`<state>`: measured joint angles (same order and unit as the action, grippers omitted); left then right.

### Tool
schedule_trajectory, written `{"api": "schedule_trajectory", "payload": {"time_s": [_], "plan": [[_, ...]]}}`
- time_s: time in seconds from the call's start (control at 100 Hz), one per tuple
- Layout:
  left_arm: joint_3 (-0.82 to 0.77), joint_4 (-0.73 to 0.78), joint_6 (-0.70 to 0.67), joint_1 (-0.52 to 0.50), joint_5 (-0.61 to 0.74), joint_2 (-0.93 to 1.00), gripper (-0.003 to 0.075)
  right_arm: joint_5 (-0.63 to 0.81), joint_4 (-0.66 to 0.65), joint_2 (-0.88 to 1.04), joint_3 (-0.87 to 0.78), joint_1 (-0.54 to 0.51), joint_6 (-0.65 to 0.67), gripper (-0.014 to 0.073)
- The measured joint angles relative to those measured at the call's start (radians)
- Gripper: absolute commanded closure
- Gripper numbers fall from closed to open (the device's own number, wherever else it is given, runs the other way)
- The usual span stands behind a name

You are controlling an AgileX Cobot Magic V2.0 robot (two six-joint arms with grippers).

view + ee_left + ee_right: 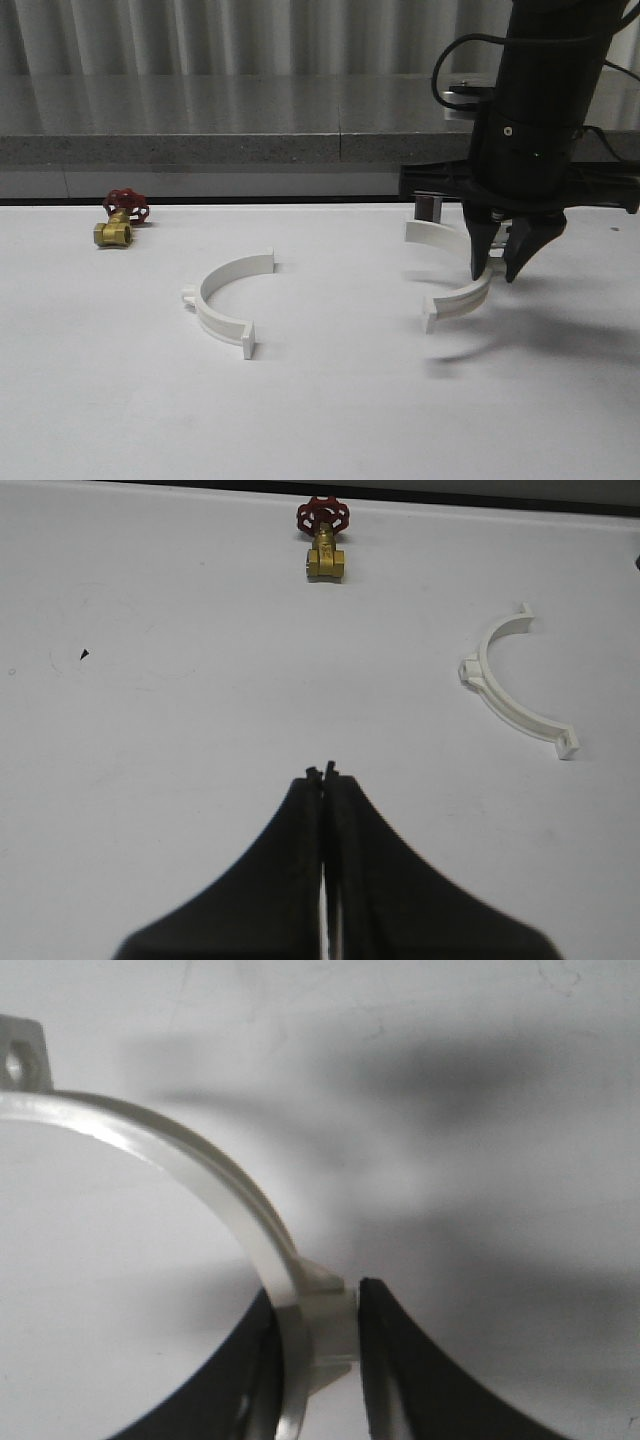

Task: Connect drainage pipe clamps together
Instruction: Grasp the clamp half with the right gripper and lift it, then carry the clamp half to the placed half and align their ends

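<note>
The right pincer (505,268) hangs from its black arm with its two dark fingers (400,1360) clamped on a white half-ring clamp (458,298), gripping the band at its middle where a small lug sticks out. In the front view this held clamp curves away from the fingertips toward the robot's left, its tabbed end hanging just above its own shadow on the white worktop (320,420), so it looks lifted clear of the surface. Just behind the right pincer is the far arm of the same clamp, next to a small dark block (430,208) that is too hidden to make out.

Well off to the left of the right pincer, the second half-ring clamp (228,301) rests flat on the worktop, its open side facing the held clamp.

The left pincer (324,774) has its black fingers pressed together with nothing between them. Ahead of it, near the worktop's far edge, sits a brass valve (325,558) with a red handwheel (323,518); the lying clamp is to its right.
</note>
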<state>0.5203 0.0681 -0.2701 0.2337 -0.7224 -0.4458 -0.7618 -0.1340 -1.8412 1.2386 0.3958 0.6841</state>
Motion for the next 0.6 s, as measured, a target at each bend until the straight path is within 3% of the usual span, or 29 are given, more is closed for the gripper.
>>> {"api": "schedule_trajectory", "payload": {"time_s": [0.31, 0.6], "plan": [[0.0, 0.0, 0.0, 0.0, 0.0, 0.0, 0.074, -0.042, 0.024, -0.005, 0.118, 0.054, 0.011, 0.0443], [0.0, 0.0, 0.0, 0.0, 0.0, 0.0, 0.074, -0.128, 0.021, -0.129, 0.261, 0.142, 0.073, 0.0443]]}}
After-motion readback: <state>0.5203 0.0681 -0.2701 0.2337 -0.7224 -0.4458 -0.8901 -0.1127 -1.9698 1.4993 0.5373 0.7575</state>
